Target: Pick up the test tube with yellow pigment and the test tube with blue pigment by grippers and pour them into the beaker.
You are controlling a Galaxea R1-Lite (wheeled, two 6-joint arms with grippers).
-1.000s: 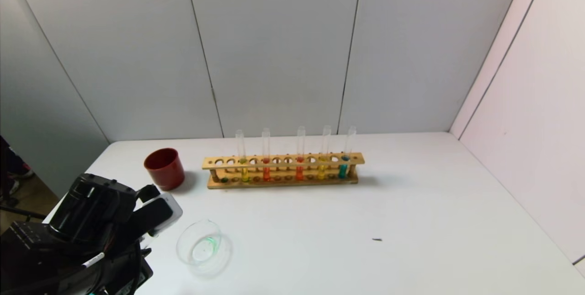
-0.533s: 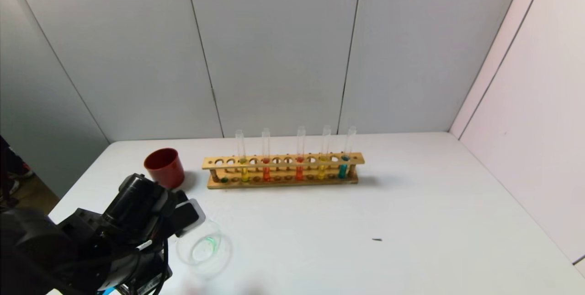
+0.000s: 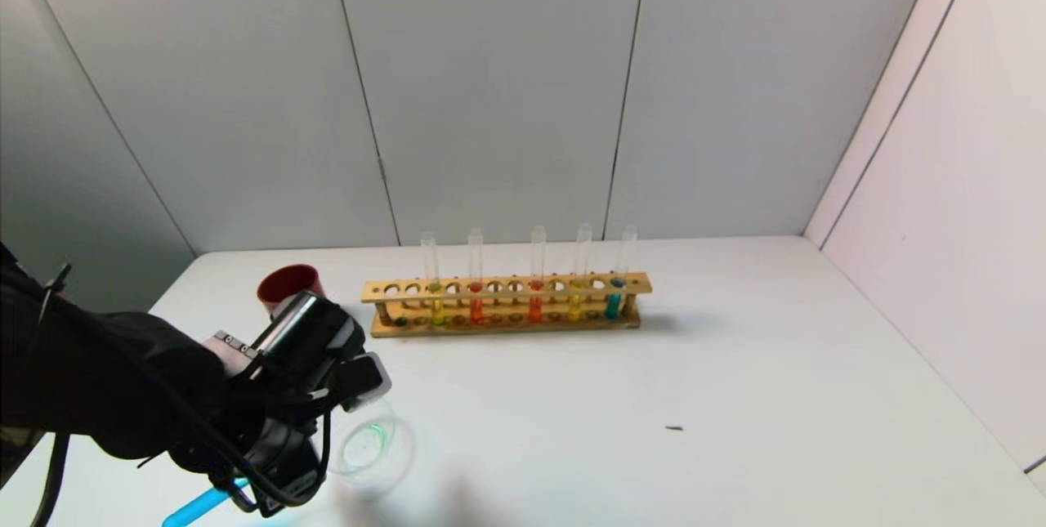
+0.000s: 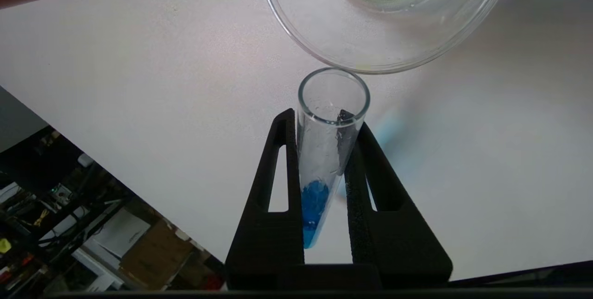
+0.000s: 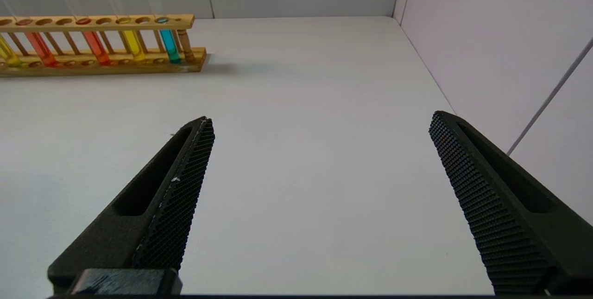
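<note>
While the left gripper (image 4: 324, 120) hangs low just beside the beaker (image 3: 368, 445), on its near-left side, its fingers (image 4: 273, 187) are clamped on the test tube with blue pigment (image 4: 324, 150). The tube lies tilted, its open mouth close to the beaker's rim and its blue liquid pooled at the rounded end. The beaker stands on the white worktop (image 3: 654, 396) with a green trace at its bottom. Behind the beaker stands a dark red cup (image 3: 282, 282). Right of the cup, farther back, a wooden rack (image 3: 507, 302) holds five tubes upright, the test tube with yellow pigment (image 3: 433, 290) leftmost. The right gripper (image 5: 319, 127), fingers wide apart, hovers over bare worktop well right of the rack.
</note>
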